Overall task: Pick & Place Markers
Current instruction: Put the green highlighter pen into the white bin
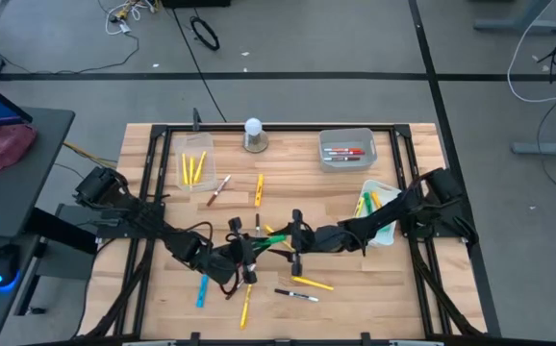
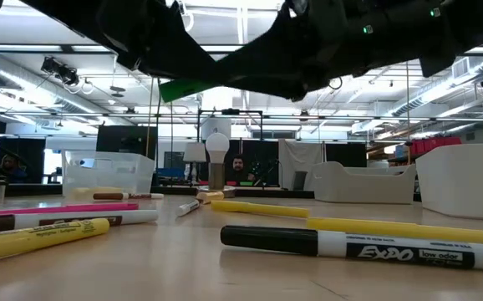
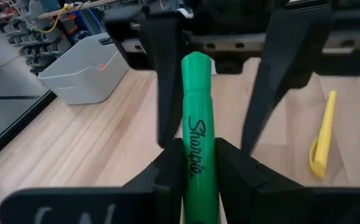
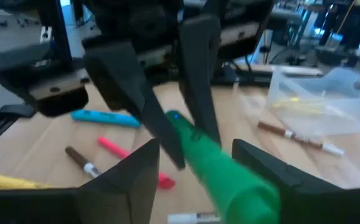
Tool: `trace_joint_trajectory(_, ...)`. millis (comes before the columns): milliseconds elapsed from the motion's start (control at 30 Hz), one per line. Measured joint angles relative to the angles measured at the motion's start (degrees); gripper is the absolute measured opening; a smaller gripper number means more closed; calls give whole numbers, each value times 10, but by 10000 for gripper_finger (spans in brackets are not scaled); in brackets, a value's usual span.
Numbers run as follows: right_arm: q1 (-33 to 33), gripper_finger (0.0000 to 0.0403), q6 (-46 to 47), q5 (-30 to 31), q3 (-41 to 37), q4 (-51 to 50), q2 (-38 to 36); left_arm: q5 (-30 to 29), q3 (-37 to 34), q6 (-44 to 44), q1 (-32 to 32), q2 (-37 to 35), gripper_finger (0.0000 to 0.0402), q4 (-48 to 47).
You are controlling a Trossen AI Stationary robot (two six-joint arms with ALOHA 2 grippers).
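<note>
A green marker (image 1: 274, 236) hangs in the air above the table's middle, between my two grippers. My left gripper (image 1: 257, 242) comes from the table's left and is shut on it. My right gripper (image 1: 288, 238) comes from the right and is open. Its fingers (image 3: 165, 81) stand on either side of the marker's free end (image 3: 195, 65); whether they touch it I cannot tell. The right wrist view shows the green marker (image 4: 223, 168) running between my right gripper's (image 4: 205, 174) open fingers. Other markers lie flat on the table: yellow (image 1: 314, 283), black-and-white (image 1: 297, 295), blue (image 1: 202, 290). My left gripper (image 3: 200, 165) pinches the green marker's barrel at its printed part (image 3: 197, 146) between the two fingers. The marker lies along the fingers and sticks out past them toward the right arm. It is lifted clear of the table (image 2: 193, 87), roughly level.
A clear tray (image 1: 193, 159) with yellow markers is far left, a grey bin (image 1: 347, 147) with red and dark markers at the back just right of centre, a white bin (image 1: 379, 207) by the right arm. A white light bulb stands at the far edge. More markers (image 1: 259, 189) lie mid-table.
</note>
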Motion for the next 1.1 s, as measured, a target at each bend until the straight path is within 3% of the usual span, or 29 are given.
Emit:
trace_joint_trajectory(400,6,130,-5,-11,0,-6,-8,11,1,3,-2,0,85,-1)
trace_joint_trajectory(700,10,56,8,-13,1,-56,-27,11,1,-1,3,0,124,-7)
trace_joint_trajectory(933,27,56,87,54,3,-366,-158,4,1,-42,15,-1,205,-33)
trace_joint_trajectory(1100,51,56,229,94,47,-729,-276,7,1,-75,26,-1,245,-47)
